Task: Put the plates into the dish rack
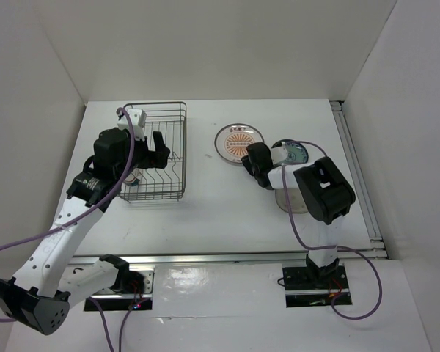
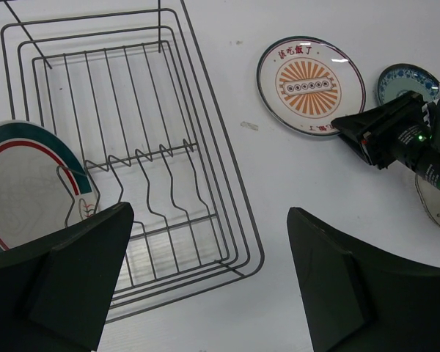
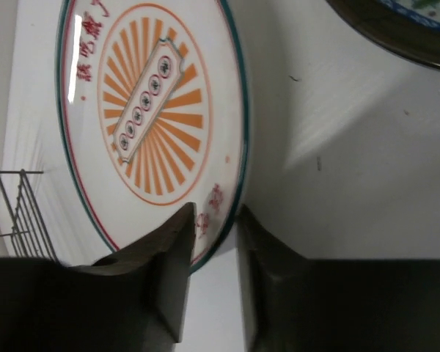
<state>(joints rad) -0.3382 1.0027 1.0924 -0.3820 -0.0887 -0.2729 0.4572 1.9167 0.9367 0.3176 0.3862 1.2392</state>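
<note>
The right hand point(image 3: 209, 220) is narrow around the rim of the orange sunburst plate point(image 3: 147, 95) on the table point(image 1: 227, 205). The left hand point(image 2: 209, 213) is wide above the dish rack point(image 2: 231, 183), where the teal-red plate point(image 2: 22, 183) stands.

Left arm point(image 1: 66, 235): it is seen stretched from its base toward the dish rack point(image 1: 170, 117), with the wrist at the rack's left side. The left gripper point(image 1: 160, 150) is held above the rack and pointed nearly level out over it. Its jaws are set wide apart.

Right arm point(image 1: 323, 194): it is seen folded, well to the right of the rack, with the wrist turned toward the rack. The right gripper point(image 3: 214, 220) is held low, well apart from the rack. Its fingers point(image 3: 169, 249) are set at a narrow gap. Whether they are clamped cannot be determined.
</note>
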